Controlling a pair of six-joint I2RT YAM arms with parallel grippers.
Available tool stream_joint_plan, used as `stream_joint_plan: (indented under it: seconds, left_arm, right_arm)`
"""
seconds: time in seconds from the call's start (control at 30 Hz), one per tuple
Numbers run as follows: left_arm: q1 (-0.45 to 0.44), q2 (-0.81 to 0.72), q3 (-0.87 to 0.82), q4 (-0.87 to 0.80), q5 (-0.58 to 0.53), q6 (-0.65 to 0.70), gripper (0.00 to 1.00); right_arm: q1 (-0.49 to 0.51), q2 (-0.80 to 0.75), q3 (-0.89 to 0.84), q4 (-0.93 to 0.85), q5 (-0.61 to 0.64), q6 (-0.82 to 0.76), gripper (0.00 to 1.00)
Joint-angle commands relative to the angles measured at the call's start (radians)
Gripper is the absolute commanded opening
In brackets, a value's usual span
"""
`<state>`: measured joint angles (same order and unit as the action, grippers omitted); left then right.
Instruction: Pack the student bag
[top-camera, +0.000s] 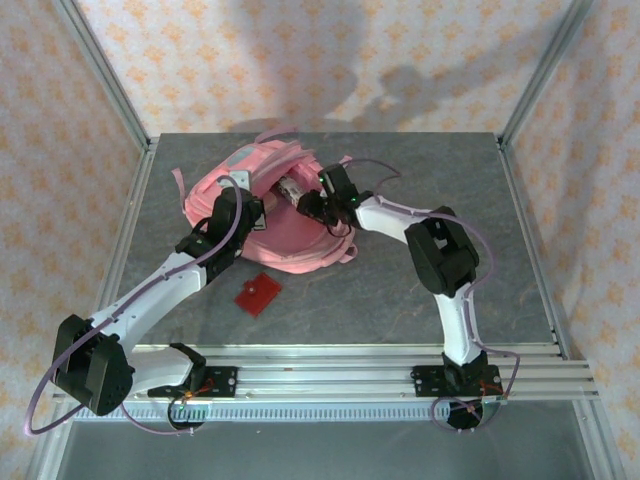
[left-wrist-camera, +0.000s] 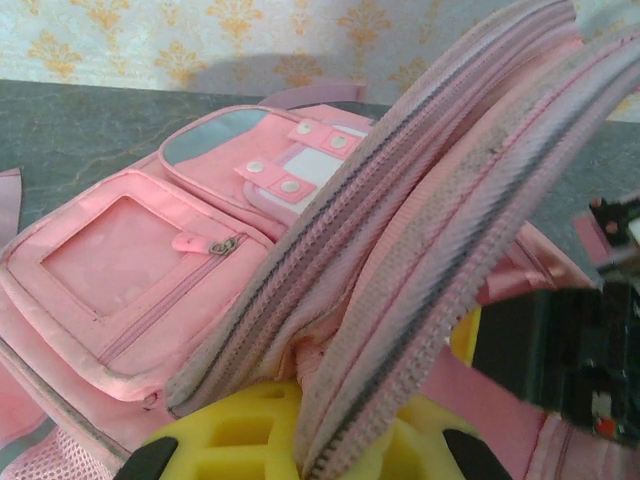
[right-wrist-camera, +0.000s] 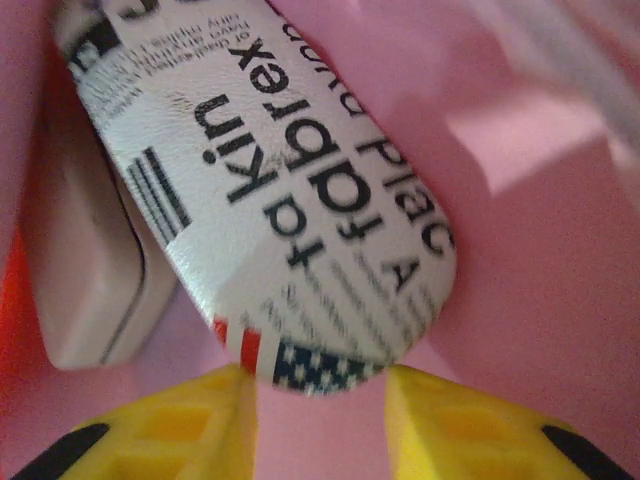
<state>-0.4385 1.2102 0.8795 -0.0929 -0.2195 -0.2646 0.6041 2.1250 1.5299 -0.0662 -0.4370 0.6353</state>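
- Top view: the student bag (top-camera: 290, 248) lies flat on the grey counter (top-camera: 420, 300), left of centre and toward the far side. It's big, all pink, with a thin strap trailing off its far-left edge.
- Same view: the left fingers (top-camera: 248, 210) are holding the bag's flap up. The right fingers (top-camera: 304, 203) come in from the right at its top, with something pale and printed at their tip.
- A small flat red piece (top-camera: 257, 293) sits on the counter just on the near side of the bag, not touching it.
- Left wrist view: a close look at the bag's front. There's a square front pocket (left-wrist-camera: 135, 260) with a diagonal zip, and beyond it a white patch (left-wrist-camera: 312, 168) crossed by pink snap tabs, plus a grey-blue trim.
- Same view: two worn zip edges (left-wrist-camera: 420, 230), pink tape with grey teeth, run up diagonally from between the yellow left fingers (left-wrist-camera: 310, 450), which are clamped on that zip edge.
- Right wrist view: pink fabric all around, so this looks like the inside of the bag. The yellow right fingers (right-wrist-camera: 320, 400) are closing on the rounded end of a printed case (right-wrist-camera: 270, 190). It's white with newspaper-style lettering and a flag bit at the tip.
- A pale boxy thing (right-wrist-camera: 85, 250) sits right beside the case; hard to tell what it is.
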Motion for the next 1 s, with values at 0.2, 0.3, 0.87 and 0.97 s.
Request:
stream_joint_plan:
  seconds: [0.2,0.3,0.87,0.97]
  left_arm:
    - [-0.011,-0.024,0.005,0.093,0.015,-0.043,0.0]
    - [-0.015,-0.015,0.007,0.096,0.022,-0.05,0.0]
    - [-0.1,0.15,0.107,0.076,0.075,-0.137,0.0]
    - [-0.137,0.237,0.195,0.042,0.07,-0.163,0.0]
  right_arm:
    - [-0.003,0.11,0.182,0.049,-0.011,-0.032,0.35]
    - [-0.001,0.164,0.254,0.036,-0.037,-0.037,0.37]
    - [-0.026,-0.376,-0.313,0.064,0.106,-0.193,0.61]
    - [-0.055,-0.471,-0.403,-0.038,0.204,-0.175,0.61]
